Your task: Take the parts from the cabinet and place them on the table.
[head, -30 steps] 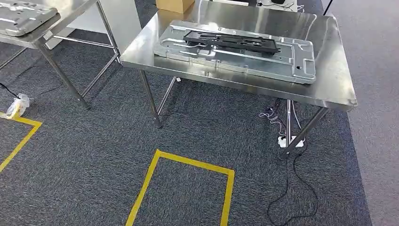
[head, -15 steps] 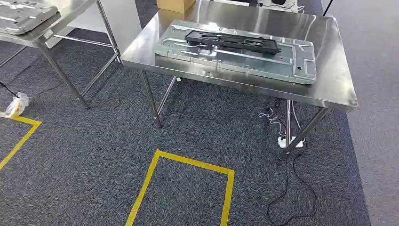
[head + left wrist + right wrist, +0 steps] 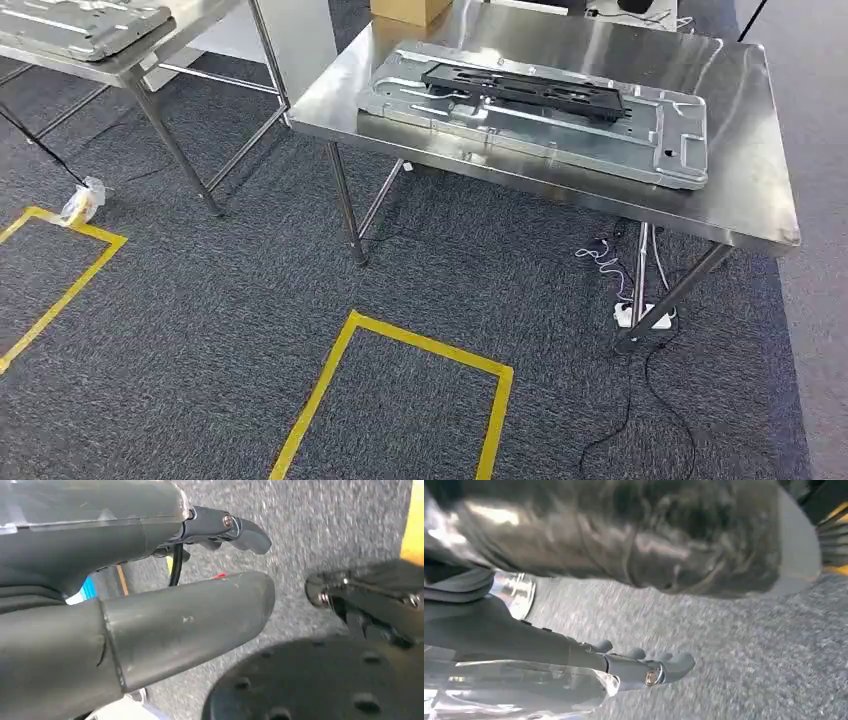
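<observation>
ahead of you the steel table carries a large silver metal panel with a black bracket lying flat on top of it. your left hand hangs over the carpet, thumb and fingers apart and holding nothing. your right hand is the same, fingers extended, nothing in it.

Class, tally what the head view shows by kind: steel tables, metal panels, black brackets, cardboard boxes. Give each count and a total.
Steel tables: 2
Metal panels: 2
Black brackets: 1
Cardboard boxes: 1
Total: 6
</observation>
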You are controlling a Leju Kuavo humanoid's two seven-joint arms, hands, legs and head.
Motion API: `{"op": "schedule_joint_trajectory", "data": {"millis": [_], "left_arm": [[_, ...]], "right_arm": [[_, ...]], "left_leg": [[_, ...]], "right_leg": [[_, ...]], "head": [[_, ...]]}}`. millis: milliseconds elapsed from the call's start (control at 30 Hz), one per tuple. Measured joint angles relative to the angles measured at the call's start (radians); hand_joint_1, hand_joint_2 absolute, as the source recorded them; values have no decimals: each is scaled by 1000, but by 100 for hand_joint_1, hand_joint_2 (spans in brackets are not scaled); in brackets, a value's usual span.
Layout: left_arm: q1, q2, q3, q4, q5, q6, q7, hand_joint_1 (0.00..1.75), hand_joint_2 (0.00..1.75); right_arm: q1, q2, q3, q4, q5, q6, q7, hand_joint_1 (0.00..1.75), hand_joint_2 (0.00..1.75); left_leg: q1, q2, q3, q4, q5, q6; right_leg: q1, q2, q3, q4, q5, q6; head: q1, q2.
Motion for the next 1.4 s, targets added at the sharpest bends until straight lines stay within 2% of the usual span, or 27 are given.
{"op": "schedule_joint_trajectory", "data": {"millis": [33,100,167,200,267,333,367,400,500,533,567,600,667,700,767,833,867,900,1033,1100,1133,1200,1233,1267,1333,1367,1400], "left_arm": [[0,0,-3,0,-1,0,-2,0,0],[-4,-2,-5,0,-5,0,-5,0,0],[-8,-3,-9,0,-6,0,-6,0,0],[-7,-3,-10,0,-6,0,-6,0,0],[-6,-3,-12,0,-6,0,-6,0,0],[-4,-3,-13,0,-6,0,-6,0,0],[-6,-3,-13,0,-6,0,-6,0,0],[-8,-2,-14,0,-6,0,-6,0,0],[-2,-2,-15,0,-6,0,-7,0,0],[-3,-2,-15,0,-6,0,-7,0,0],[-4,-6,-16,0,-6,0,-9,0,0],[-5,-6,-17,0,-6,0,-9,0,0],[-8,-8,-18,0,-6,1,-10,0,0],[-8,-8,-18,0,-6,3,-10,0,0],[-7,-8,-19,0,-6,7,-6,0,0],[-8,-11,-20,0,-7,13,2,0,0],[-8,-11,-20,0,-7,17,4,0,0],[-10,-11,-21,0,-9,22,6,0,0],[-4,-10,-31,0,-18,28,8,0,0],[-8,-13,-38,0,-22,29,8,0,0],[-10,-13,-40,0,-26,29,8,0,0],[-14,-13,-44,0,-27,29,6,0,0],[-13,-13,-45,0,-28,29,5,0,0],[-13,-13,-46,0,-30,29,5,0,0],[-9,-13,-51,0,-31,29,5,0,0],[-9,-13,-53,0,-31,29,5,0,0],[-11,-13,-54,0,-32,31,5,0,0]], "right_arm": [[0,0,0,0,2,3,-3,0,0],[0,-3,0,1,5,5,-10,0,0],[2,-3,0,2,6,6,-10,0,0],[2,-4,0,2,8,6,-10,0,0],[0,-4,0,2,8,6,-11,0,0],[-1,-4,0,2,8,6,-11,0,0],[0,-4,0,3,8,6,-11,0,0],[0,-4,0,4,8,7,-11,0,0],[-7,-5,0,5,9,7,-11,0,0],[-10,-4,0,5,10,7,-13,0,0],[-12,-5,0,6,11,8,-15,0,0],[-11,-6,0,8,11,13,-18,0,0],[-4,-8,0,9,11,14,-18,0,0],[-1,-10,0,10,12,16,-17,0,0],[-1,-12,0,10,14,19,-15,0,0],[-1,-15,0,10,19,24,-15,0,0],[-1,-15,0,11,21,25,-16,0,0],[-1,-15,0,12,26,27,-18,0,0],[-5,-15,0,15,36,32,-29,0,0],[-4,-16,0,16,37,33,-30,0,0],[-2,-16,0,16,39,33,-30,0,0],[2,-16,0,17,41,33,-30,0,0],[1,-16,0,17,45,33,-27,0,0],[0,-16,0,17,47,32,-26,0,0],[-1,-16,1,17,50,32,-25,0,0],[-2,-16,1,17,50,32,-25,0,0],[-1,-16,1,17,51,32,-26,0,0]], "left_leg": [[2,3,0,8,-6,-2],[3,59,-48,109,-75,-18],[9,73,-126,267,-145,-28],[11,75,-148,312,-154,-30],[12,81,-121,255,-98,-28],[8,113,-26,70,-5,-14],[1,160,3,5,-1,-4],[-7,164,2,-1,-5,0],[-10,128,-5,-4,-1,10],[5,116,11,-23,13,22],[3,111,12,-31,18,23],[3,104,10,-32,22,30],[1,82,3,-30,23,33],[0,67,2,-28,23,33],[1,40,2,-22,21,31],[4,12,3,-10,15,23],[5,1,-3,0,9,17],[-1,-8,-12,16,3,10],[7,-46,-27,16,6,-10],[4,37,-53,78,-35,-20],[7,61,-90,150,-74,-26],[14,76,-162,291,-131,-34],[16,77,-176,319,-129,-36],[16,79,-166,298,-105,-36],[15,92,-92,155,-25,-29],[10,132,-38,57,13,-19],[1,178,-22,15,-1,-10]], "right_leg": [[-7,-13,1,-6,5,-9],[-5,-34,0,-8,6,-19],[-2,-59,-3,-7,5,-21],[-1,-70,-3,-7,4,-21],[0,-93,0,-7,0,-21],[2,-113,10,-7,-4,-18],[2,-123,11,-7,-6,-16],[7,-132,13,-6,-9,-8],[7,-162,24,-16,-8,7],[7,-151,30,-14,-14,16],[4,-92,26,4,-30,20],[3,-59,1,54,-68,19],[2,-37,-77,213,-145,19],[2,-35,-112,278,-161,20],[0,-35,-110,253,-109,22],[-5,-22,-44,96,-13,22],[-11,23,-14,20,7,21],[-6,47,-11,12,-6,21],[-8,-2,-14,12,2,-6],[-8,-24,-12,9,3,-18],[-6,-39,-13,9,2,-22],[-2,-69,-14,9,0,-26],[-1,-82,-13,9,-2,-25],[-1,-94,-11,9,-4,-24],[-1,-115,-4,9,-8,-22],[0,-126,1,9,-10,-18],[3,-136,4,9,-13,-14]], "head": [[0,0],[-6,0],[-6,0],[-6,0],[-6,0],[-6,0],[-5,0],[-5,0],[-5,0],[-4,0],[-2,0],[-3,0],[-3,0],[-3,0],[-3,0],[-3,0],[-2,0],[-3,0],[-3,0],[-11,0],[-11,0],[-11,0],[-11,0],[-11,0],[-11,0],[-11,0],[-10,0]]}}
